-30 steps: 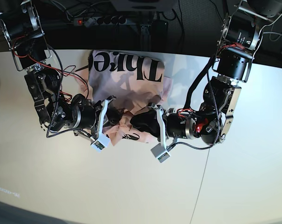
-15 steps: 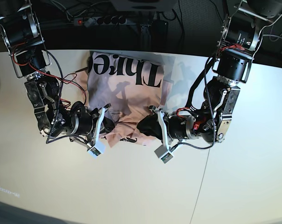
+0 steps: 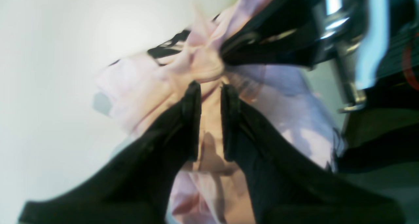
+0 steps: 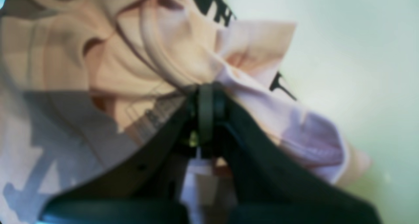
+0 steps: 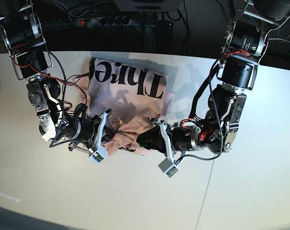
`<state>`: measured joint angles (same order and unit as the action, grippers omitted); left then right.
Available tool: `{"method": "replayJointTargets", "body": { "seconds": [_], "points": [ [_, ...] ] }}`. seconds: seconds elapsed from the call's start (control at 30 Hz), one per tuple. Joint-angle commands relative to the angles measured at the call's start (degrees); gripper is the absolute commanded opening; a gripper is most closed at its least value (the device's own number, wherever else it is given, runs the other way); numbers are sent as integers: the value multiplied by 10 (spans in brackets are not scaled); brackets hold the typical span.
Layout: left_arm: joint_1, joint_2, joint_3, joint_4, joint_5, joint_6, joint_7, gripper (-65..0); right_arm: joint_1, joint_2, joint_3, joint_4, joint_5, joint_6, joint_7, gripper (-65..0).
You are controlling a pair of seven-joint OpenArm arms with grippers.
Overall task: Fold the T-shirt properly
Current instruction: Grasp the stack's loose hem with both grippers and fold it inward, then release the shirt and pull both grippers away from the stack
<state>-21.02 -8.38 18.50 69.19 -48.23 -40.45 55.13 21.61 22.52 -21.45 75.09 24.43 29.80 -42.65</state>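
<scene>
Left wrist view: I see my left tool (image 3: 211, 89) with its jaws a narrow gap apart, over bunched cloth of the large pale pink cotton T-shirt (image 3: 199, 60).

Right wrist view: my right tool (image 4: 205, 93) is clamped tight on a gathered fold of the shirt.

Base view: the T-shirt (image 5: 128, 96) lies crumpled on the white table (image 5: 135, 191), black lettering up, only my right tool gripping it near its near edge.

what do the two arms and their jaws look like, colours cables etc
Both arms are black cylindrical segments with silver metal brackets and loose black and red cables. The left gripper and right gripper have tapered black jaws with ribbed inner faces, and a pale grey camera mount sticks out at each wrist.
</scene>
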Motion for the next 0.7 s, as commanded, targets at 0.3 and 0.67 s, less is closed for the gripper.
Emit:
{"method": "replayJointTargets", "body": {
  "seconds": [0.3,0.67],
  "points": [
    [-15,-19,-103,20,-82,4,56,-534,58,6,10,7,0,38,7,-650],
    [42,-138,-139,94,-133,4,82,-534,53,51,162,23,122,35,-52,-650]
  ]
}}
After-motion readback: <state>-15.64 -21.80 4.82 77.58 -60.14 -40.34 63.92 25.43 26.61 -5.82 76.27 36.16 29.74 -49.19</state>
